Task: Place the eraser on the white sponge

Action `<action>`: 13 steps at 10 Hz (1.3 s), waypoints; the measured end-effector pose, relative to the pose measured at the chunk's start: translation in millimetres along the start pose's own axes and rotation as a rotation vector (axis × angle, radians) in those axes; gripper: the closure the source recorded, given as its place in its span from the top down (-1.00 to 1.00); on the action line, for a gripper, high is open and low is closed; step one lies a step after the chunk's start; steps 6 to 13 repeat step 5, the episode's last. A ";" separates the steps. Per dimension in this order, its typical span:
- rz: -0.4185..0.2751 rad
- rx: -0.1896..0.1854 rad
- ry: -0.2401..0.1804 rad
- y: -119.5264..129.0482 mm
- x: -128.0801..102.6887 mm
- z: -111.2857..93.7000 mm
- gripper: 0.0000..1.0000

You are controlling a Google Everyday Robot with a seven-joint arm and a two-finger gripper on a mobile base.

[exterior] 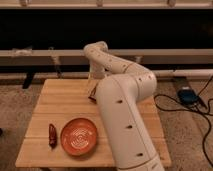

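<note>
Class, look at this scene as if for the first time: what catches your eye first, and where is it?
The big white arm fills the middle, bending back over the wooden table. Its end effector sits low at the table's far middle, mostly hidden by the arm. At front left lie an orange plate and, just left of it, a dark red pepper.

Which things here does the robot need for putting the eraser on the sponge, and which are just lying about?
Job: gripper, low over the table's far side; eraser, at its tip. Sponge not in view.
Lying about: plate; pepper.
</note>
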 end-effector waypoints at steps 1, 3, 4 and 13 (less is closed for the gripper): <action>-0.092 -0.028 0.000 2.1 2.1 -5.7 0.60; -0.274 -0.116 -0.008 3.0 9.3 -20.3 0.60; -0.340 -0.154 -0.017 7.2 12.2 -25.7 0.60; -0.402 -0.185 -0.027 12.7 14.8 -30.8 0.60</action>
